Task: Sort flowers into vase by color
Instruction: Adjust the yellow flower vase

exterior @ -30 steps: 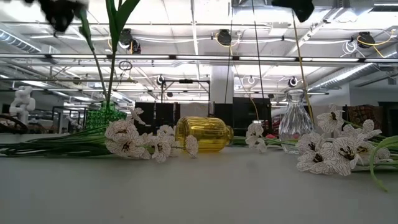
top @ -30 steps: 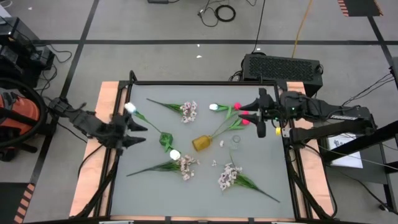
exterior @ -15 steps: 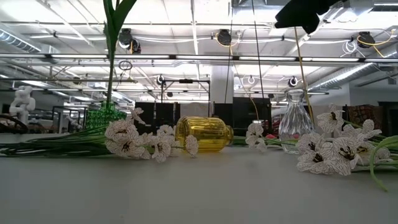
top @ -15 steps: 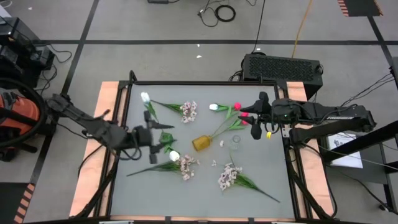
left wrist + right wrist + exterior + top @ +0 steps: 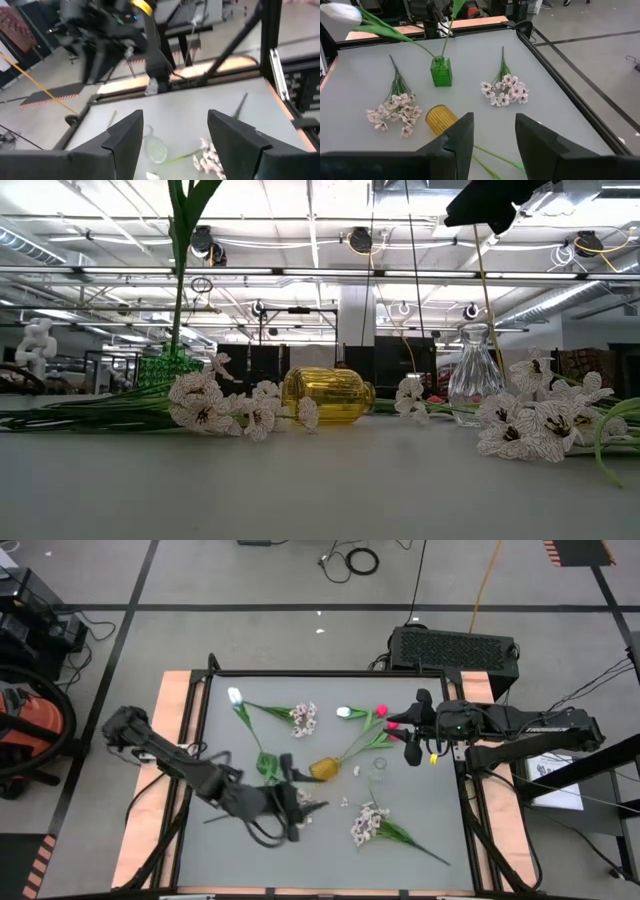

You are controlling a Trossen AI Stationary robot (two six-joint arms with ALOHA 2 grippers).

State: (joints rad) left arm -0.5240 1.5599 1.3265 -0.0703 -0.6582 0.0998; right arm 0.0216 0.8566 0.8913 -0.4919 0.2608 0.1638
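High view: left gripper (image 5: 290,812), jaws parted and empty, hovers beside toppled yellow vase (image 5: 322,769); limp, light blossom spray (image 5: 300,806) probably wants a mid-stem pinch.

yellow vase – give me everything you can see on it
The yellow vase is amber-yellow ribbed glass, see-through, with a squat round body narrowing to a short neck. It lies tipped on its side near the middle of the table, with two tulip stems in it. From table height it rests behind a spray of pale blossoms; whether they touch cannot be told. The green stems run away from its neck end. Neither hand touches it.
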